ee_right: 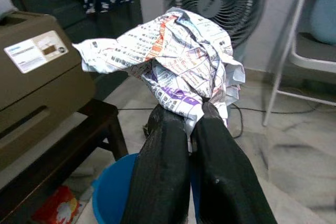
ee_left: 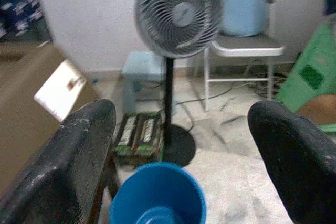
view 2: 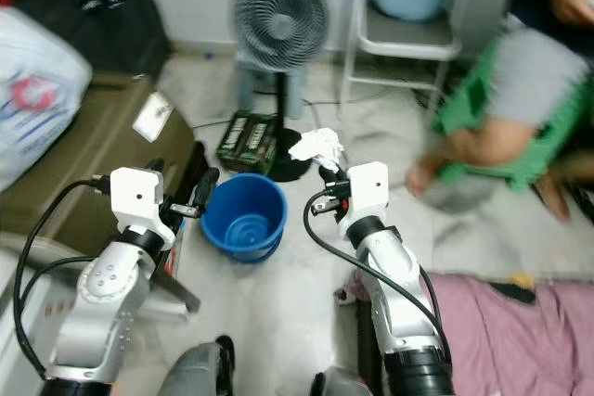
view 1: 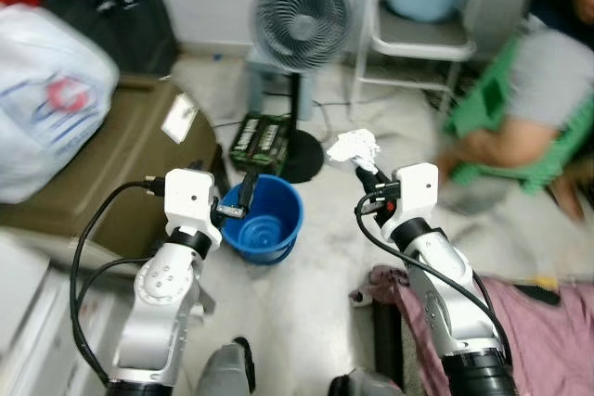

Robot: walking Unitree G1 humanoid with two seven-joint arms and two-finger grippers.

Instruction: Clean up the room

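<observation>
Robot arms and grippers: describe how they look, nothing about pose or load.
Both arms are silver metal with rounded joint housings and a black collar low on the right one. Each wrist carries a white boxy block. Black cables loop from the blocks down along the arms. The left gripper and right gripper each have two long black fingers, matte and scuffed, with rounded tips.

Pretty cramped here. The blue bucket (view 1: 262, 222) sits on the floor with its mouth open from above, nothing over it. Behind it the green box (view 1: 260, 139) and the fan (view 1: 301, 20) on its round base block the way forward. A brown cabinet (view 1: 102, 164) walls off the left. To the right, bare marble floor (view 1: 339, 229) until the person's leg (view 1: 520, 141) and green stool (view 1: 501, 99). Pink cloth (view 1: 548, 331) crowds the near right.
</observation>
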